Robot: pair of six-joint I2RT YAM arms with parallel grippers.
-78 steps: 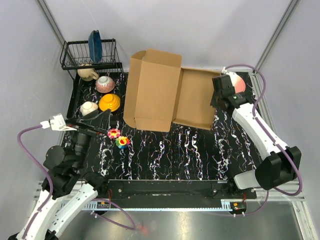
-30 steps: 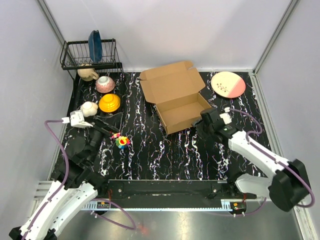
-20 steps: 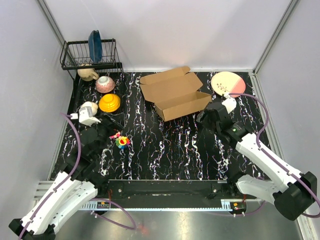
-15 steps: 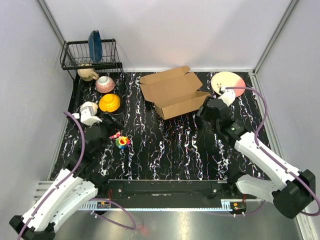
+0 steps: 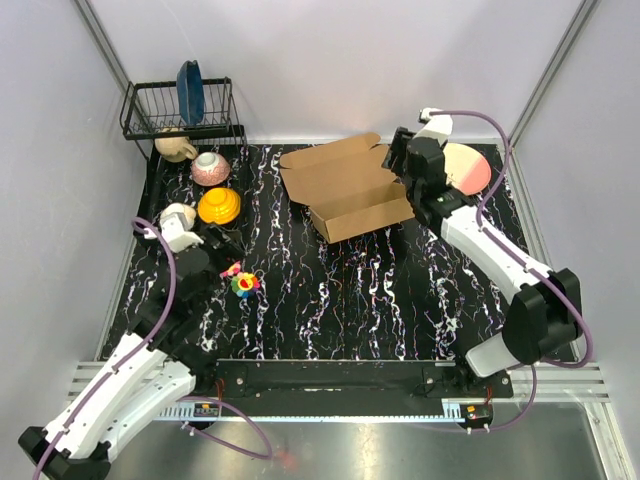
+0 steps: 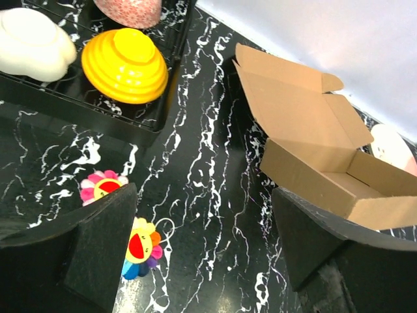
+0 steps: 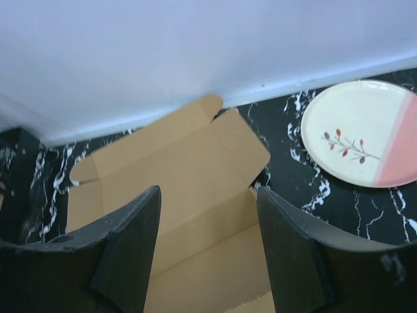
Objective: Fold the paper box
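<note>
The paper box [image 5: 350, 195] sits on the far side of the table [image 5: 330, 300], with its lid lying open toward the wall. The right gripper [image 7: 207, 261] hangs over its right end, fingers apart and empty. The left gripper [image 6: 202, 261] is also spread wide and holds nothing.

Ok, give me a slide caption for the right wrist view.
Right gripper, open, hovers above the paper box and its unfolded lid, plate alongside.

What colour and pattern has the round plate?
The plate is cream, pink on one side, with a red sprig; clearest in the right wrist view.
</note>
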